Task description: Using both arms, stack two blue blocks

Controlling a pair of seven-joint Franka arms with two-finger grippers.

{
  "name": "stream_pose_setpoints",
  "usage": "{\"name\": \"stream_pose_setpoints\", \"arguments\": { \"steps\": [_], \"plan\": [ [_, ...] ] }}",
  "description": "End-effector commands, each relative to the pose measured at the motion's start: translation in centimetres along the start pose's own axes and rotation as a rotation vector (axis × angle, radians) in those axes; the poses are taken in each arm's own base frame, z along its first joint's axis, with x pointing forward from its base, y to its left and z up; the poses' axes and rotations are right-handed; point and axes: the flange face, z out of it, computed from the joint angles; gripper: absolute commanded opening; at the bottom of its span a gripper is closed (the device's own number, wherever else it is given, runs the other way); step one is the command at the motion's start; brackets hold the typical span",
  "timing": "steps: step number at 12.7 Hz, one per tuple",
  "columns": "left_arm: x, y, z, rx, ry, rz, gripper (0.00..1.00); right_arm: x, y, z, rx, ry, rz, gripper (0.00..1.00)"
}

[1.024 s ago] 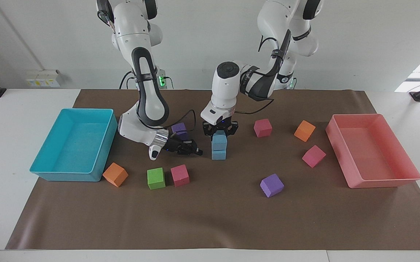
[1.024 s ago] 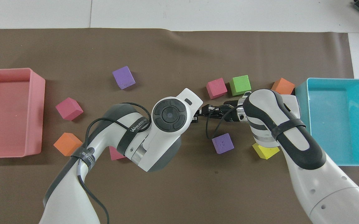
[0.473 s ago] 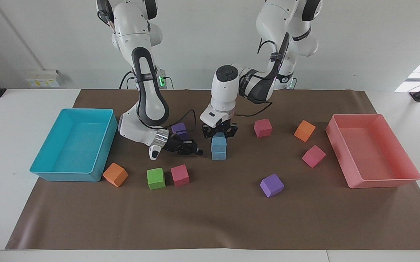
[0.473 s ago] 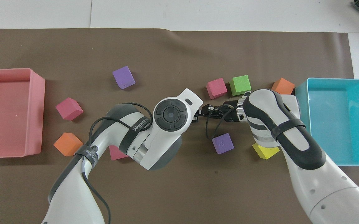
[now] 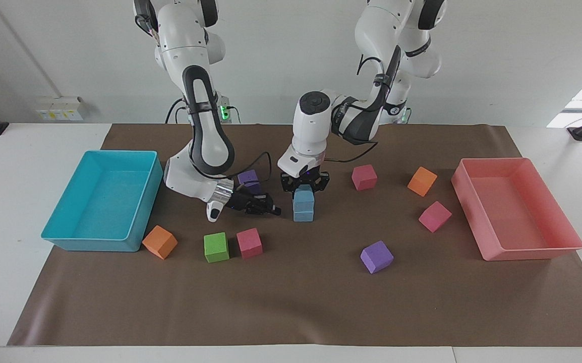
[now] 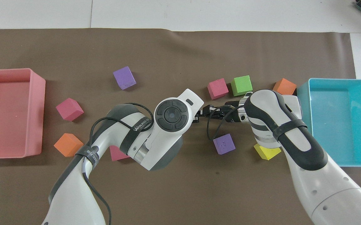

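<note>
My left end effector (image 5: 304,183) hangs straight down over the two blue blocks (image 5: 303,203), which stand one on the other near the middle of the bench (image 5: 291,302), just beside the purple cube (image 5: 248,179) and toward the left arm's end from it. The stack looks square, the upper block's edges in line with the lower one's. My fingers straddle the top of the upper block, but I cannot tell whether they are pressing it or already parted.

My right end effector (image 5: 266,207) lies low and sideways over the bench just beside the stack, pointing at the lower block without touching it; I cannot tell how far open it is. That arm waits.

The step in hand, as I judge it, is letting go and leaving. To do it well I should spread my left fingers fully and evenly so neither pad drags the foam, then rise straight up before moving sideways. Foam is light and grippy, so a sticking pad could lift or twist the upper block. My right arm should draw back along its own line, away from the stack.
</note>
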Motion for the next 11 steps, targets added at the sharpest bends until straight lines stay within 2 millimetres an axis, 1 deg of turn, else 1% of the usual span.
{"name": "stream_pose_setpoints", "arguments": {
  "steps": [1,2,3,4,5,6,7,9,11],
  "plan": [
    [-0.10,0.15,0.23,0.016,0.018,-0.002,0.00,-0.01,-0.14,-0.02,0.012,0.021,-0.019,0.00],
    [-0.10,0.15,0.23,0.016,0.018,-0.002,0.10,0.00,-0.13,-0.03,0.011,0.022,-0.019,0.00],
    [-0.11,0.13,0.24,0.017,0.017,-0.002,0.28,-0.05,-0.18,0.05,0.013,0.019,-0.019,0.00],
    [0.01,-0.01,0.24,0.018,0.017,-0.005,0.61,-0.01,-0.14,-0.01,0.012,0.021,-0.019,0.00],
    [-0.03,0.04,0.24,0.025,0.024,0.006,0.90,0.00,-0.13,-0.03,0.010,0.021,-0.020,0.00],
    [0.02,-0.01,0.14,0.035,0.035,0.018,0.98,-0.01,-0.11,-0.03,0.007,0.019,-0.022,0.00],
    [0.02,-0.03,0.15,0.038,0.035,0.021,1.00,-0.01,-0.11,-0.03,0.007,0.019,-0.022,0.00],
    [0.07,0.02,0.06,0.036,0.039,0.030,1.00,-0.01,-0.11,-0.03,0.006,0.018,-0.023,0.00],
    [0.47,-0.04,-0.68,0.023,0.054,0.024,1.00,0.03,0.06,-0.34,0.014,0.013,-0.022,0.00]
  ]
}}
